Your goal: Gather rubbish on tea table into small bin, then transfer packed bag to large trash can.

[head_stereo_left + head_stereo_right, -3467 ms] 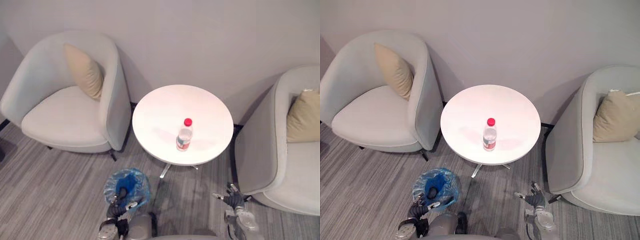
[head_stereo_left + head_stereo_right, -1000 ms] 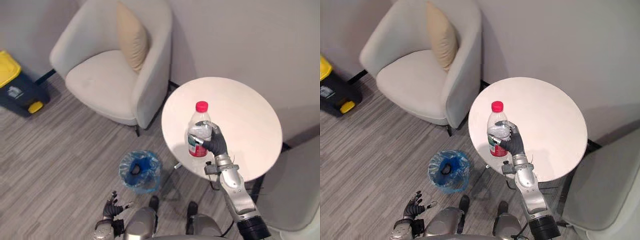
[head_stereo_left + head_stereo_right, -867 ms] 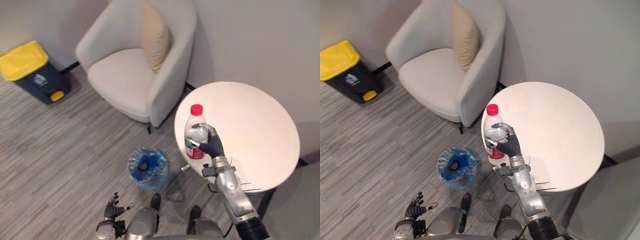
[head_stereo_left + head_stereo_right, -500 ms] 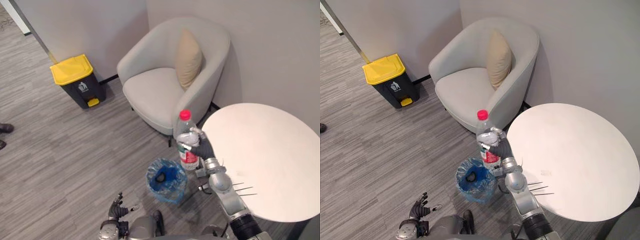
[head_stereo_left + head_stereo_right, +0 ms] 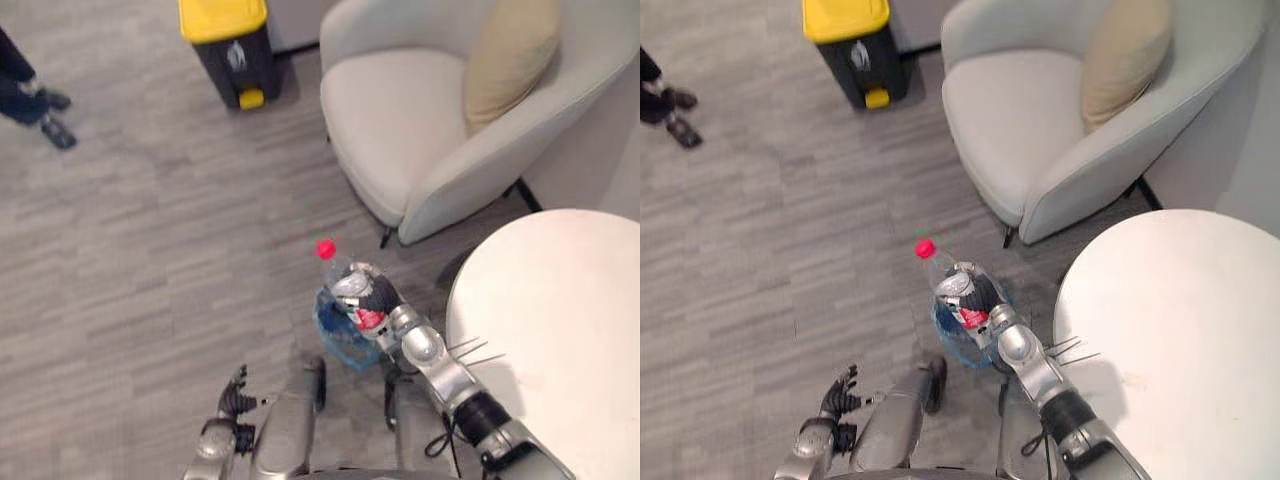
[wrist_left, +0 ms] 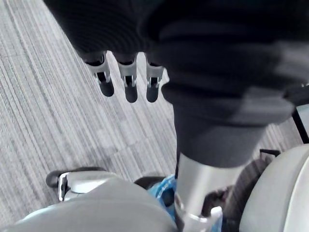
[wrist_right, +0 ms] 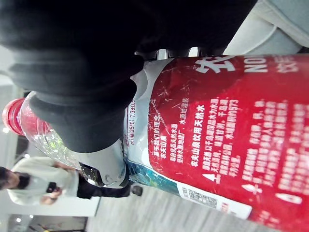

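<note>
We hold the clear plastic bottle with a red cap and red label point(image 5: 343, 276) in our right hand point(image 5: 375, 296). The fingers are curled round its body, and it hangs tilted above the small bin lined with a blue bag point(image 5: 345, 350), beside the round white tea table point(image 5: 560, 330). The cap leans out past the bin's rim, so we judge that letting go at this angle could make the bottle strike the edge, roll across the grey floor, or tip the light bin. Our left hand point(image 6: 126, 83) hangs low with straight, empty fingers. The head views give us the bottle's place over the bin and the dark trash can with a yellow lid point(image 5: 225, 40) well apart. The right wrist view gives us the grip on the label close up, and a person in a pale top point(image 7: 26, 181) beyond.
</note>
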{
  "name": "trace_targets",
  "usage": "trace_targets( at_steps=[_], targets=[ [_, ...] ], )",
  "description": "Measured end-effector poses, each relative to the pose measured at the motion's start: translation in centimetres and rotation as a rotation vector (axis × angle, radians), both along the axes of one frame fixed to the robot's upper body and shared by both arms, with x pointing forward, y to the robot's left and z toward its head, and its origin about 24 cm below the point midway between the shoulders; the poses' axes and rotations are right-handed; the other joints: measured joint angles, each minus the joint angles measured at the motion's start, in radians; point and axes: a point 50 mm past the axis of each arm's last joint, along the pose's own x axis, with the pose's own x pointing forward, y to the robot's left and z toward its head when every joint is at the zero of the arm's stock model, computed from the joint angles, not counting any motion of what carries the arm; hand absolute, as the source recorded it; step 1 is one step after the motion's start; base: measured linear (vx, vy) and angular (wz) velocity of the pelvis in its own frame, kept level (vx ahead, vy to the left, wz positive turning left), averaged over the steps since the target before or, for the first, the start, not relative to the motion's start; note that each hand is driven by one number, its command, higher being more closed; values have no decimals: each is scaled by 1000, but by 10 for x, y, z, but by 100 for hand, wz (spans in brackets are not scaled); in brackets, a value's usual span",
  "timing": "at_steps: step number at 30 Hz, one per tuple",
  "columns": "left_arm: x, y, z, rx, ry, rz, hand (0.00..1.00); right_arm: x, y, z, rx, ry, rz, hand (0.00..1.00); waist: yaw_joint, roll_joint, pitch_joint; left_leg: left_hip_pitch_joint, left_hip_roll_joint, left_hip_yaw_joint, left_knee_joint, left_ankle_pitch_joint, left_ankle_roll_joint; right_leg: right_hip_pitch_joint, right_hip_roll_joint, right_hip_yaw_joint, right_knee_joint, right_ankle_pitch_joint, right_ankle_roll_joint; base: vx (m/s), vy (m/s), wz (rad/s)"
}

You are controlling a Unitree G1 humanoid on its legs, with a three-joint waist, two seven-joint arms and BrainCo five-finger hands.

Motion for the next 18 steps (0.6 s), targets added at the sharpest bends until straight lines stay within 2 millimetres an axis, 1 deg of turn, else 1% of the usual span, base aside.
trace_targets(
  at_steps=[1,2,3,4,5,6,7,8,10,11,12,13,14,16,18],
  targets=[
    [9,-2,5,-1,-31,7,0,8,0,5,-25,-23,-13,100,0,-1,11,-59,-9,-8,25,-2,-10,-58,-12,-12,44,-12,-4,-234,-69,49],
    [19,-3,10,-5,-62,12,0,15,0,13,-41,-50,-28,100,0,0,28,-112,-11,-7,48,-3,-8,-110,-23,-21,86,-26,-5,-242,-69,55],
    [24,-3,14,-12,-83,20,0,19,1,18,-44,-64,-33,100,-1,0,35,-144,-7,-1,59,-2,-9,-140,-31,-29,105,-30,-7,-256,-71,56],
    [36,-4,23,-19,-128,27,0,27,1,30,-37,-106,-47,100,1,-2,49,-207,10,22,72,4,-19,-202,-40,-37,139,-38,-10,-248,-77,47],
    [43,-4,27,-22,-153,34,0,31,0,37,-31,-130,-60,100,1,-2,55,-241,21,31,76,9,-25,-235,-44,-45,151,-44,-16,-290,-91,56],
    [60,-6,40,-34,-214,60,0,44,0,58,-10,-192,-97,100,4,-3,82,-320,36,48,97,11,-29,-313,-50,-51,188,-46,-19,-181,-59,37],
    [67,-7,45,-42,-241,67,0,48,-1,68,-2,-220,-109,100,5,-3,93,-351,37,50,109,13,-31,-345,-51,-52,205,-46,-20,-250,-69,30],
    [82,-11,59,-63,-304,88,0,58,-2,92,24,-293,-141,100,16,-1,127,-425,41,48,150,15,-34,-419,-50,-50,250,-49,-24,-193,-46,7],
    [92,-13,70,-91,-356,115,0,65,-6,112,53,-351,-182,100,27,-4,136,-520,47,48,208,15,-34,-515,-49,-47,309,-55,-32,-146,-28,-1],
    [98,-13,75,-100,-381,132,0,70,-7,121,68,-371,-206,100,29,-5,141,-575,47,47,242,15,-34,-569,-49,-45,345,-63,-28,-130,-29,7],
    [105,-16,83,-128,-413,154,0,76,-12,133,74,-391,-248,100,32,-5,144,-662,48,47,301,21,-39,-654,-52,-40,410,-75,-27,-112,-26,9],
    [107,-16,85,-135,-425,162,0,79,-16,137,74,-397,-266,100,33,-5,145,-692,48,47,323,29,-39,-685,-52,-36,435,-82,-26,-88,-20,10],
    [112,-18,91,-146,-444,169,0,82,-21,143,87,-405,-292,100,44,-6,145,-745,46,46,364,29,-39,-740,-57,-28,482,-97,-25,-43,-7,9],
    [118,-24,98,-164,-472,169,0,84,-31,151,88,-428,-333,100,46,-5,148,-807,31,45,408,33,-34,-803,-71,-22,539,-112,-29,-35,-8,21],
    [121,-25,102,-181,-490,174,0,88,-38,159,96,-441,-364,100,49,-5,148,-852,30,39,434,33,-35,-844,-74,-25,568,-121,-25,-36,2,16]
  ],
)
